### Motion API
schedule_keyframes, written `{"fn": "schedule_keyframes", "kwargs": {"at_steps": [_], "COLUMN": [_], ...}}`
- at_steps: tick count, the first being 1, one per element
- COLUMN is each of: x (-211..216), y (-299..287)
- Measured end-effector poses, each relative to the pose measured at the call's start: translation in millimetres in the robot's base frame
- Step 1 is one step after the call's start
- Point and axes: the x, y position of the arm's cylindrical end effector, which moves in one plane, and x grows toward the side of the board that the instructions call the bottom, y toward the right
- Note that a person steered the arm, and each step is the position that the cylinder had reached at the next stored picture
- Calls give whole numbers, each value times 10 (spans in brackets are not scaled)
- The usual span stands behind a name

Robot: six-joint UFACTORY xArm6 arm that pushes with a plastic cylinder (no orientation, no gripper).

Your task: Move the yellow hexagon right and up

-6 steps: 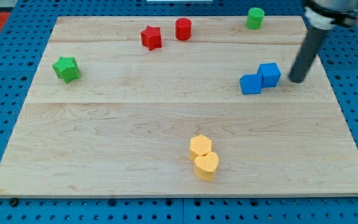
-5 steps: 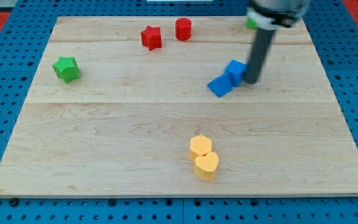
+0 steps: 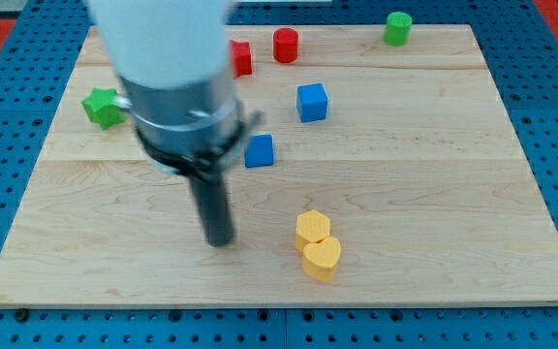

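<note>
The yellow hexagon [image 3: 312,229] lies low on the wooden board [image 3: 434,194], right of centre. A yellow heart-shaped block [image 3: 322,259] touches it just below. My tip [image 3: 220,239] rests on the board to the left of the yellow hexagon, about a block's width and a half away, at nearly the same height in the view. The arm's body hides part of the board's upper left.
Two blue cubes lie apart: one [image 3: 311,102] above centre, one [image 3: 259,150] lower left of it. A red cylinder [image 3: 286,45] and a partly hidden red block [image 3: 241,58] sit near the top. A green star [image 3: 101,107] is left, a green cylinder [image 3: 397,27] top right.
My tip swept from the right side down and left to beside the yellow hexagon. The two blue cubes were pushed left and separated. The yellow blocks have not moved.
</note>
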Motion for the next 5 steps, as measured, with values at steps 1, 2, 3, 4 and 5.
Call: {"fn": "schedule_keyframes", "kwargs": {"at_steps": [1,2,3,4,5], "x": [53,-35,-68,-121,-125], "y": [388,519,974,1554,1899]}}
